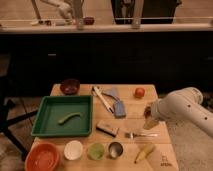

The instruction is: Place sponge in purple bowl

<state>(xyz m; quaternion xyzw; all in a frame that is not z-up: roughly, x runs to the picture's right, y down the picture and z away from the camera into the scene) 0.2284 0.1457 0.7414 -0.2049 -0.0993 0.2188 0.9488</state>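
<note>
Fingers of the gripper are spread, nothing pinched. They sit well above the right part of the worktop, at the end of the white arm, which comes in from the right and is cut off by the frame edge. The fingertips blend into a small dark brown blob right at them; can't tell if that's gripper or some item on the worktop.

Sponge: lies flat on the worktop, left of the fingers as the camera sees it, near but apart, not touched. A flat grey-blue wedge and a white utensil lie just beyond it.

Purple bowl: far back-left of the fingers, at the worktop's rear corner, past the green tray. Its inside is too dark to read.

Close to the fingers:
- fork just in front
- banana further front
- red round fruit behind
- light-topped block front-left

The front row well left of the fingers holds a metal cup, green cup, white bowl and orange bowl, the last clipped by the bottom edge. A curved green item lies in the tray; can't identify it.
</note>
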